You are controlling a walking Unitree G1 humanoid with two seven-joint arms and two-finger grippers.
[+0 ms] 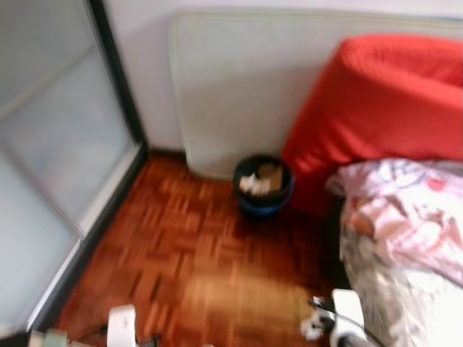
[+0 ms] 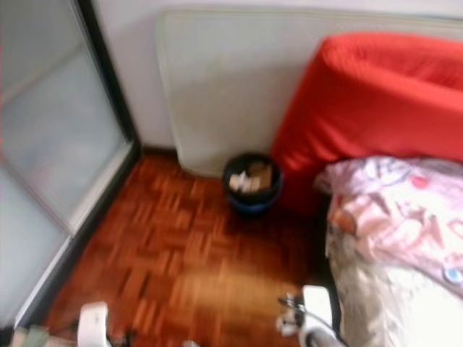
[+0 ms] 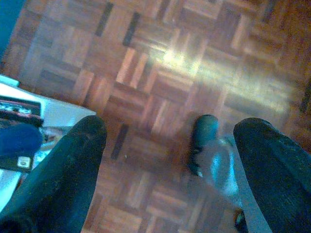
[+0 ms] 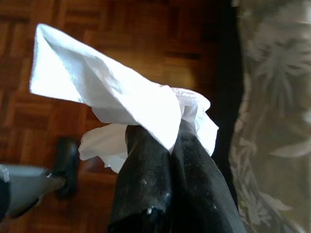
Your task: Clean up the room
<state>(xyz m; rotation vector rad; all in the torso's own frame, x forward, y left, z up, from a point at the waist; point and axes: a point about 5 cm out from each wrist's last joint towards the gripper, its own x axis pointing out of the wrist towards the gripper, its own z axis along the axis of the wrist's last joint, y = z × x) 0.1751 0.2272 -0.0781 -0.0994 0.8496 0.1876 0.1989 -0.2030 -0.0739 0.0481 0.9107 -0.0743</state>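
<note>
My right gripper (image 4: 160, 138) is shut on a crumpled white tissue (image 4: 112, 92), which fans out past the fingertips above the wooden floor. In the head views a scrap of that tissue (image 1: 312, 329) hangs beside my right arm at the bottom edge, next to the bed. A dark round waste bin (image 1: 263, 185) with paper in it stands against the far wall, some way ahead of both arms. My left gripper (image 3: 170, 145) is open over bare parquet, with nothing between its fingers (image 3: 73, 165).
A bed with a pink floral quilt (image 1: 405, 217) fills the right side, with a red cushion (image 1: 383, 101) at its head. A pale mattress (image 1: 239, 79) leans on the wall. Frosted sliding doors (image 1: 51, 159) run along the left. Parquet floor (image 1: 188, 246) lies open between.
</note>
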